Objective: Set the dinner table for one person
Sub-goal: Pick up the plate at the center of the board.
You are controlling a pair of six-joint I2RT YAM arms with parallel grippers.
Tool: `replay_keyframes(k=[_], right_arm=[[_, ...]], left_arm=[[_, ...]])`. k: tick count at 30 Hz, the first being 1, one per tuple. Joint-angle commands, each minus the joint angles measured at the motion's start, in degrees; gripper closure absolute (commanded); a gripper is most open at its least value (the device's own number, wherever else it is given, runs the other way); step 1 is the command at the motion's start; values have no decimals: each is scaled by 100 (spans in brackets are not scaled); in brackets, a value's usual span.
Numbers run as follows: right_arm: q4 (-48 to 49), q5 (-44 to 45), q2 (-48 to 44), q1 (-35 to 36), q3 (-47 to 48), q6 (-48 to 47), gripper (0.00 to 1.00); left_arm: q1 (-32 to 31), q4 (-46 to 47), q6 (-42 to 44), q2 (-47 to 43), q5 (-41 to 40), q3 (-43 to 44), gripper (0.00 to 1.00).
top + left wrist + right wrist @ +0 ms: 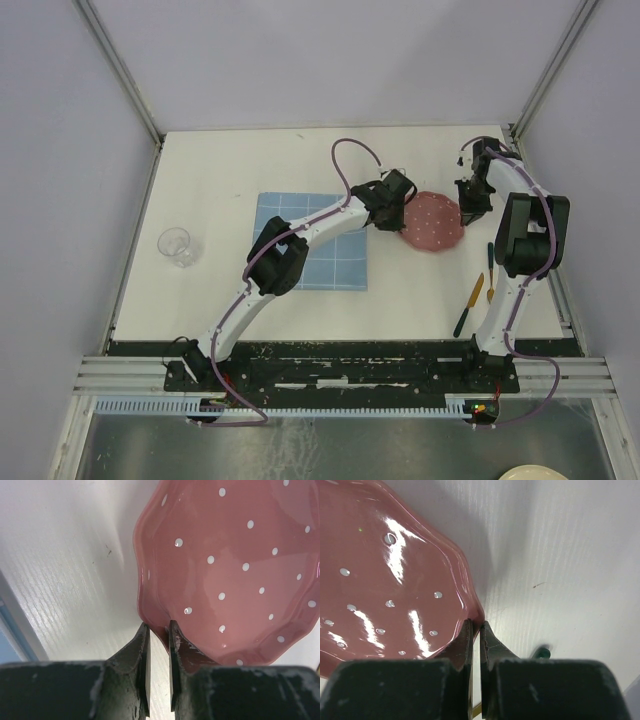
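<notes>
Pink, white-dotted plate (432, 222) on the matte white dinner table (230, 320), right of centre, just beside the blue grid placemat (340, 265) with a strip of bare white between them. Clamped from both sides: left gripper (159, 627) clenched on the scalloped rim nearest the placemat, right gripper (475, 627) pinched almost fully closed on the opposite rim, each pair of black tips straddling the edge. Well apart at the left of the tabletop, an upright clear glass (175, 247); beside the right arm, green-handled cutlery (466, 318) with orange-gold ends lying on the bare surface.
</notes>
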Motion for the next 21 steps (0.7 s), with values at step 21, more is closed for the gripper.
replay_keyframes(k=[21], right_arm=[[47,-1387,-816,131,-385,-203,98]], left_arm=[[-85,-97,1145,-856,327,110,97]])
